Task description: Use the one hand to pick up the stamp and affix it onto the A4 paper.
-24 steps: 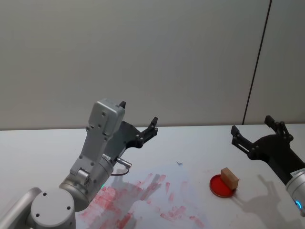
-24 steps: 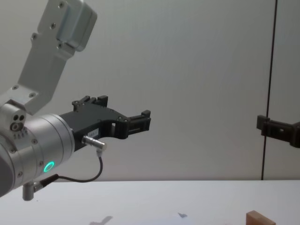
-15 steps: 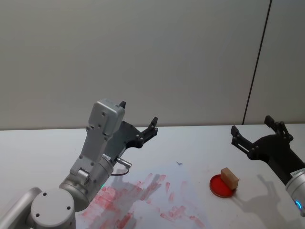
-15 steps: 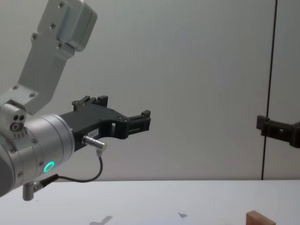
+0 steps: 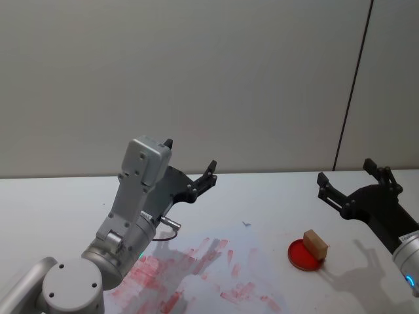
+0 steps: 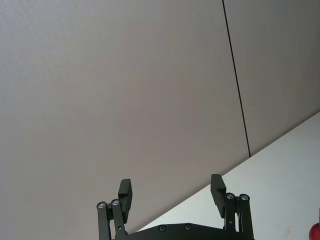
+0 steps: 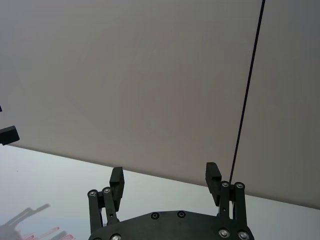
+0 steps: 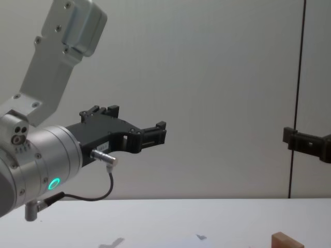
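White A4 paper [image 5: 245, 261], smeared with red marks, lies nearest on the pale table [image 5: 59, 196]. Near its right edge the stamp [image 5: 315, 244] stands on a round red pad [image 5: 300, 260], free on all sides. Farther back the right gripper [image 5: 346, 170] hovers spread wide and the left gripper [image 5: 190, 155], also spread, hangs high at left; bare table lies between them, then a grey wall [image 5: 229, 78].

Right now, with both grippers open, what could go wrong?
The stamp rests on the red ink pad; an off-centre grasp by the open right gripper could tip it or drag the pad.
The A4 paper already carries many red prints, so a new one may overlap.
The open left gripper hangs near the paper and may crowd the approach.
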